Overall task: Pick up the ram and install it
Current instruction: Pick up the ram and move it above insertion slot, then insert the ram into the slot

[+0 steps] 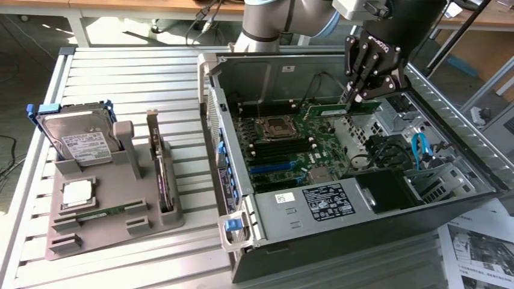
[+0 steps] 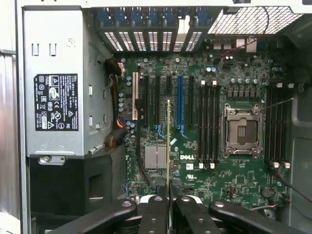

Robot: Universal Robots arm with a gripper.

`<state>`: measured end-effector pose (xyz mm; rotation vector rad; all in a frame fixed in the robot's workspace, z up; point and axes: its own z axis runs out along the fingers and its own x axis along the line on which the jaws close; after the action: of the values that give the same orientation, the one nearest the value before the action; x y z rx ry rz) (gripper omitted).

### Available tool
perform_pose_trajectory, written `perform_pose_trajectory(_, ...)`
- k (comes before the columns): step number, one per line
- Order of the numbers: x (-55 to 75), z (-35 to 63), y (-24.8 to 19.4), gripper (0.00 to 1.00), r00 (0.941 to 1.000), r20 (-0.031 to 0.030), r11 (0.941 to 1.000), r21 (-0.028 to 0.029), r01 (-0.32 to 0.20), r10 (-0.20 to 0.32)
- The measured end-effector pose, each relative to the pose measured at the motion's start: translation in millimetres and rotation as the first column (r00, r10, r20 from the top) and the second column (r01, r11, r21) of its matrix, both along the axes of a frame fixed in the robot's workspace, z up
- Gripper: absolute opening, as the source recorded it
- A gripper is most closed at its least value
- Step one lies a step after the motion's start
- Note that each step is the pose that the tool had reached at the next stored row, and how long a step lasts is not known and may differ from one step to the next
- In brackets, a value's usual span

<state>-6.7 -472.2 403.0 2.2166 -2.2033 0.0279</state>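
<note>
As the gripper [image 1: 354, 102] hangs over the open computer case [image 1: 449, 120], it holds the ram [image 1: 337, 110] by its upper edge, in the air above the motherboard [image 1: 281, 150] and not seated in any slot. The ram stands on its long edge. Its long axis lies about level, running from the exterior view's left to the exterior view's right. In the wrist view the ram [image 2: 168, 141] is seen edge-on as one thin line, and this line runs parallel to the long memory slots [image 2: 208, 124]. The word DELL [image 2: 187, 157] is printed in white on the motherboard. The power supply [image 2: 58, 48] carries a black label [image 2: 56, 102] with white symbols, but I cannot read its small text. The fingers [image 2: 156, 217] stand narrow, pressed on both flat faces of the ram, with only the thin board between them.
</note>
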Motion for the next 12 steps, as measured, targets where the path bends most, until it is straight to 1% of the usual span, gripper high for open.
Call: perform_pose_trajectory(12,-0.1,0.0,0.1,0.13,1.0,0.0,1.0,0.0001,0.0,0.0)
